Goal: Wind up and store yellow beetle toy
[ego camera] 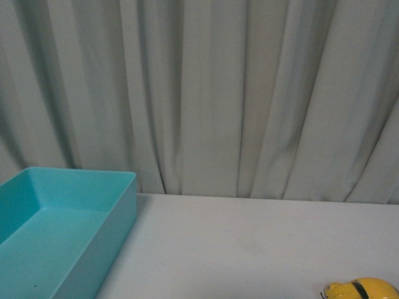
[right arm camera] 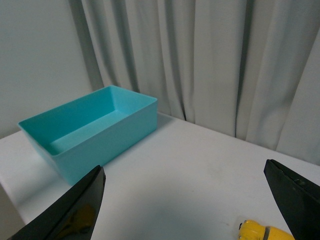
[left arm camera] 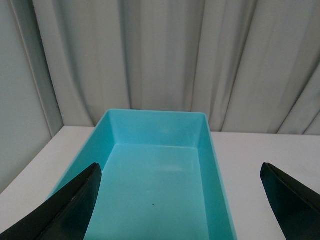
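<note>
Left claw is spread wide and holds nothing, facing into the teal bin. The right claw is equally wide and unloaded. You will find the yellow beetle toy resting on the white counter at near right, well apart from the bin.

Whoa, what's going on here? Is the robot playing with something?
Not yet. The left gripper and the right gripper are both open and holding nothing. The yellow beetle toy sits on the white table on the robot's right side, untouched. The teal bin stands on the left and looks empty, with the left gripper pointed at it. The toy is not stored yet.
</note>
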Robot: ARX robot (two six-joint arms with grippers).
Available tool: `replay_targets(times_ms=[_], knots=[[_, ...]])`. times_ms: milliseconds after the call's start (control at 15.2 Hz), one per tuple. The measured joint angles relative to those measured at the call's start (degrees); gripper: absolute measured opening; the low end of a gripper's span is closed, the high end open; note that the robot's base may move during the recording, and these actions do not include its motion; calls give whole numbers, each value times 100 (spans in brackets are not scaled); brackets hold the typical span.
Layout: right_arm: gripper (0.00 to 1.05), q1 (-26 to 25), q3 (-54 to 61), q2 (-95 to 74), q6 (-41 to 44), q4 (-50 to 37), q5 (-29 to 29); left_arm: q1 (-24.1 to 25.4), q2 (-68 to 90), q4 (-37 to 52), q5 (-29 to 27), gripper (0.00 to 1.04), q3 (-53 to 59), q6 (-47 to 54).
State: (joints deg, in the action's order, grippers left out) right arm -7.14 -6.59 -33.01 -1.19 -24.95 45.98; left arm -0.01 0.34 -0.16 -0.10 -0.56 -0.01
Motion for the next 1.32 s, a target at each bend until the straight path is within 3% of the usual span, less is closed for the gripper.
replay_targets(times_ms=[132, 264, 461, 527, 659, 922, 1120, 1318], knots=[[98, -11, -70, -739, -48, -887, -291, 0, 0, 0, 7, 98, 0, 2], [98, -37, -529, -2011, -7, -1825, -962, 0, 0, 0, 7, 98, 0, 0], [98, 240, -1412, -3847, 164, -2391, -2164, 0, 0, 0, 7, 98, 0, 0], [98, 483, -1714, -4310, 385, -2297, -2330, 0, 0, 0, 7, 98, 0, 0], [98, 892, -2253, -4940, 999, -2072, -2297, 0, 0, -2, 4, 98, 0, 0], [98, 1165, -3534, -6011, 2597, -1652, -1954, 0, 0, -2, 7, 98, 0, 0], [98, 1113, -4350, -6544, 3716, -352, -1165, 0, 0, -2, 7, 98, 0, 0], [98, 826, -5257, -6907, 5351, 1794, -197, 0, 0, -2, 7, 98, 0, 0]])
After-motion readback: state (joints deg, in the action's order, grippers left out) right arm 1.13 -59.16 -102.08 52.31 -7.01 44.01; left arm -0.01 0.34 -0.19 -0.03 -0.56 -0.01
